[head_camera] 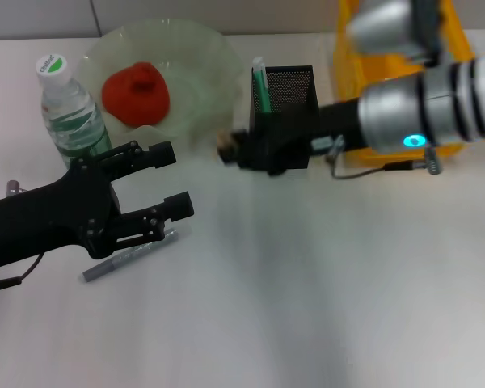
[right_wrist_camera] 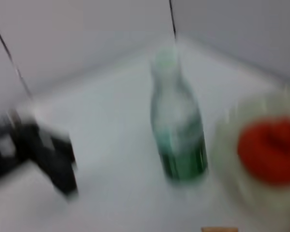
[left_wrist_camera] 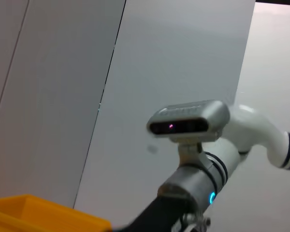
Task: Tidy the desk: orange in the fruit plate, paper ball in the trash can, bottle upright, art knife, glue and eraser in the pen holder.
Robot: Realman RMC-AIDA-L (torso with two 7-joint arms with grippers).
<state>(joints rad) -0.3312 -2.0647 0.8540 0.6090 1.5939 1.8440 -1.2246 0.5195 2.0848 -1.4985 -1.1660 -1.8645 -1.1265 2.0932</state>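
The orange (head_camera: 137,93), which looks red, lies in the pale green fruit plate (head_camera: 202,56) at the back. The bottle (head_camera: 69,109) stands upright left of the plate. The black mesh pen holder (head_camera: 287,97) holds a green stick (head_camera: 260,85). A grey art knife (head_camera: 129,255) lies on the table under my left gripper (head_camera: 174,179), which is open and empty well above it. My right gripper (head_camera: 230,147) reaches in from the right, in front of the pen holder, with a small tan thing (head_camera: 225,145) at its tip. The right wrist view shows the bottle (right_wrist_camera: 179,130) and orange (right_wrist_camera: 273,150).
A yellow bin (head_camera: 461,40) stands at the back right behind my right arm and shows in the left wrist view (left_wrist_camera: 38,212). The white table (head_camera: 307,291) stretches toward the front. The right wrist view shows my left gripper (right_wrist_camera: 43,154) farther off.
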